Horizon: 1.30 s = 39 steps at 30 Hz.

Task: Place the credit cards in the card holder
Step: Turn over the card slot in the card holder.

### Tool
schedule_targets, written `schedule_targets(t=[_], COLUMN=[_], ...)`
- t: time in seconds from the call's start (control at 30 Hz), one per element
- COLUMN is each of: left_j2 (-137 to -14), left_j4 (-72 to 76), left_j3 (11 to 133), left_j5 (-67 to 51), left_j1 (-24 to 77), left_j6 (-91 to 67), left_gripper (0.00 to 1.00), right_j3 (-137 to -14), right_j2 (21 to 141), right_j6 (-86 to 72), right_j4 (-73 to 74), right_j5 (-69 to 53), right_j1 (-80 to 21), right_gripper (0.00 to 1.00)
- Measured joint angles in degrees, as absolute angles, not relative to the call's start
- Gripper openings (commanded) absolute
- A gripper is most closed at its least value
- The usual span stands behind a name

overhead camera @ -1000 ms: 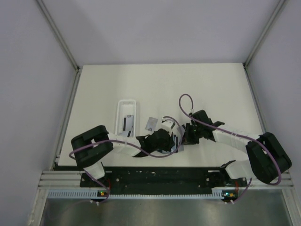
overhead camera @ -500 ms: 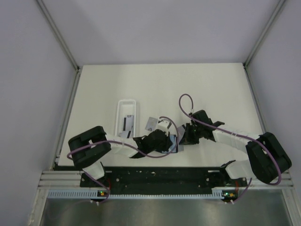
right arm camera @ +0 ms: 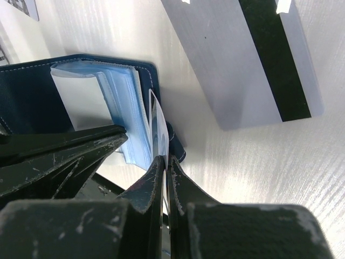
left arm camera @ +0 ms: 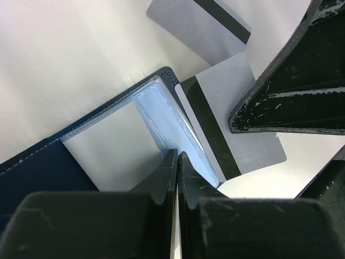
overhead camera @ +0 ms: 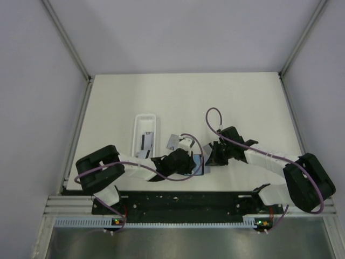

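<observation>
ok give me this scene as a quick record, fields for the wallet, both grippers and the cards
holder: dark navy folding wallet, lying open, pale blue sleeves showing
left gripper: shut, tips at the wallet's sleeves
right gripper: shut on a grey black-striped card, at the wallet's edge
loose grey card: flat beside the wallet
long white plastic tray: spare cards inside

I read the card holder as a matt navy, leather-like cover with pale stitching. Its inner sleeves are glossy, clear bluish plastic. The credit cards look like smooth satin grey plastic with a dull black stripe. At ten o'clock from them overhead, the tray is milky plastic. The table shows a fine brushed grain.
</observation>
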State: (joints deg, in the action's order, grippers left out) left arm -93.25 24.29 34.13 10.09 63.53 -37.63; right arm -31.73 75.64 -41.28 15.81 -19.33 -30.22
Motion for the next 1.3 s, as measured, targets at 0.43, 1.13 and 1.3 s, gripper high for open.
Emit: schedule_targets(t=[0.43, 1.13, 1.3], left_j2=[-91.4, -89.7, -88.9], left_j4=[18.6, 19.3, 19.8], left_j3=[34.9, 32.7, 31.6], left_j5=[10.1, 9.4, 9.4], left_j1=[63.5, 63.4, 63.4], left_j6=[-37.8, -37.9, -38.3], left_gripper=[0.0, 0.0, 0.0], right_j3=[-31.5, -31.6, -31.6], right_j2=[75.0, 71.7, 70.1], right_j6=[-41.6, -39.5, -39.0], right_j4=[16.0, 21.3, 22.5], right_j5=[-19.1, -18.7, -18.7], right_j1=[-30.2, -30.2, -30.2], right_gripper=[0.0, 0.0, 0.0])
